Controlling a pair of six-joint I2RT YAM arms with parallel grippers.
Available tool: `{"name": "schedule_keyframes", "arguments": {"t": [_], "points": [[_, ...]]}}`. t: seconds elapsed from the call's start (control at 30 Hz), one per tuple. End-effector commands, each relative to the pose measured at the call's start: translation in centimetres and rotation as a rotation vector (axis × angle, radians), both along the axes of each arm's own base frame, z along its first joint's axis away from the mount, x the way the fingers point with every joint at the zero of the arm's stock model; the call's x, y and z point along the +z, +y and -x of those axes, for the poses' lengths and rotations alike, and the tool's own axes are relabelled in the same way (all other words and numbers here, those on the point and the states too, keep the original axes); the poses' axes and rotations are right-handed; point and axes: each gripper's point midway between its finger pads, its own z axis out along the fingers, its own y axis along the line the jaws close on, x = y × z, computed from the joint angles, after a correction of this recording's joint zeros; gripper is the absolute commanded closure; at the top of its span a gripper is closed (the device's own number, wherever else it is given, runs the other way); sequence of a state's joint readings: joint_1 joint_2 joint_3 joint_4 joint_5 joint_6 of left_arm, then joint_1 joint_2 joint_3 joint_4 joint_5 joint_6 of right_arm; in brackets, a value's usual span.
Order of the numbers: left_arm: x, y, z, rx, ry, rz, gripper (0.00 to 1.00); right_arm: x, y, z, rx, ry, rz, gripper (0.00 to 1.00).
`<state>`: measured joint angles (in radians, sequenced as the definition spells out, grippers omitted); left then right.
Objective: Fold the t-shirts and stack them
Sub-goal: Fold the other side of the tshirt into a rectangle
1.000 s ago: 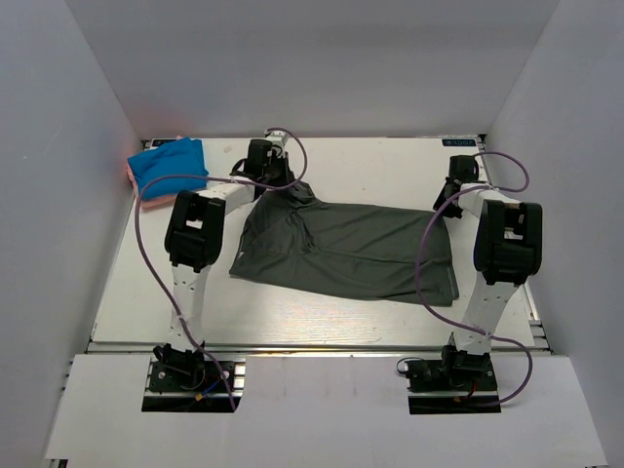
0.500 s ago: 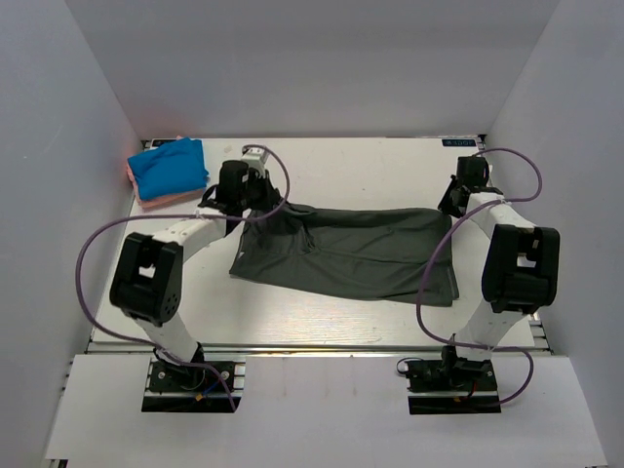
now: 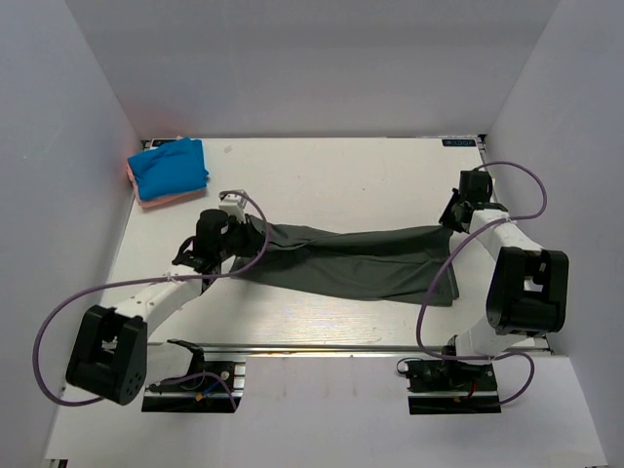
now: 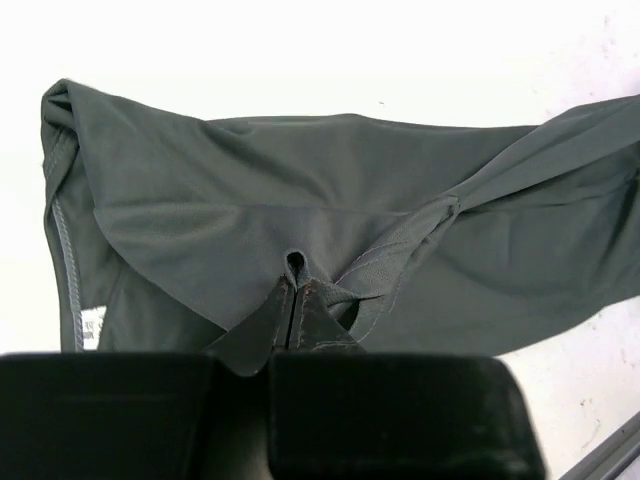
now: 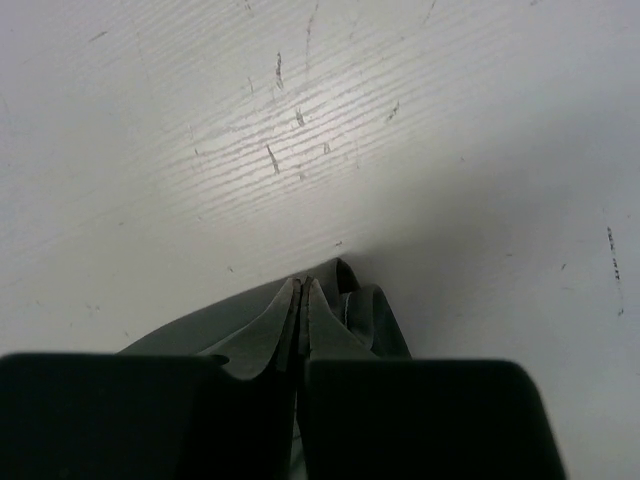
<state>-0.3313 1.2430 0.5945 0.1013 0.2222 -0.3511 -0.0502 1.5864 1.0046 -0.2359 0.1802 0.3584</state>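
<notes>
The left fingers (image 3: 252, 232) are pinched shut on a fold of the dark grey-green t-shirt (image 3: 351, 261). In the left wrist view their tips (image 4: 294, 300) meet on a small pucker of cloth beside a ribbed seam, and the shirt (image 4: 300, 190) spreads away from them. The small white neck label (image 4: 91, 328) shows at its left edge. The right fingers (image 3: 451, 214) are also closed, clamping the shirt's right end. In the right wrist view the tips (image 5: 302, 292) are pressed together with grey-green cloth (image 5: 372, 318) bunched on both sides of them, low over the pale, scratched surface (image 5: 300, 120).

A second ago the left fingers held their end of the shirt near the far middle of the surface (image 3: 341, 175), and the shirt lay as a broad sheet. Now they have come nearer and to the left, the left arm's elbow has swung out to the near-left corner, and the shirt is drawn into a long, narrower band stretched across the middle of the surface between the two arms. Its near edge lies flat and its right end drapes down below the right fingers. The right fingers have shifted only a little nearer, and that arm's elbow has moved nearer and right.

The bright blue t-shirt (image 3: 170, 165) lies folded on the salmon-pink t-shirt (image 3: 156, 202) in the far-left corner, well apart from the grey-green one, where the pile was before.
</notes>
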Motion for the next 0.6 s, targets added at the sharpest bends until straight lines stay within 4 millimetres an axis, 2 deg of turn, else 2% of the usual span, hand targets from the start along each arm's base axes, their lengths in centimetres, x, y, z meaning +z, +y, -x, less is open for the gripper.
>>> {"name": "schedule_keyframes", "arguments": {"t": [0.0,0.2,0.23,0.3,0.4,0.43,0.47,0.5,0.53,0.57], "points": [[0.5,-0.2,1.0,-0.003,-0.029,0.049,1.0,1.0,0.0,0.7,-0.003,-0.037,0.006,1.0],[-2.2,-0.6,3.3,-0.048,0.04,0.078,1.0,0.2,0.0,2.5,-0.024,-0.021,0.001,1.0],[-3.0,-0.5,3.8,-0.048,0.05,0.075,1.0,-0.6,0.1,3.2,-0.027,-0.002,-0.003,1.0],[-4.0,-0.4,4.7,-0.043,0.086,0.09,1.0,-0.9,-0.1,3.7,-0.045,-0.007,-0.005,1.0],[-4.8,0.2,4.9,-0.016,0.117,0.065,1.0,-1.3,-0.4,4.4,-0.061,0.007,0.007,1.0],[-5.1,0.4,5.0,-0.006,0.128,0.055,0.99,-1.7,-0.4,4.9,-0.078,0.019,0.002,0.97],[-5.0,0.5,5.2,-0.006,0.13,0.055,0.95,-1.7,-0.6,5.1,-0.086,0.016,0.006,0.89],[-4.9,0.7,5.3,0.002,0.131,0.049,0.85,-2.0,-1.0,5.6,-0.11,0.028,0.023,0.83],[-4.8,0.7,5.4,0.007,0.135,0.056,0.7,-2.0,-1.1,5.9,-0.126,0.027,0.023,0.8],[-4.6,0.9,5.4,0.016,0.132,0.051,0.46,-1.9,-1.9,6.8,-0.172,0.048,0.049,0.59]]}}
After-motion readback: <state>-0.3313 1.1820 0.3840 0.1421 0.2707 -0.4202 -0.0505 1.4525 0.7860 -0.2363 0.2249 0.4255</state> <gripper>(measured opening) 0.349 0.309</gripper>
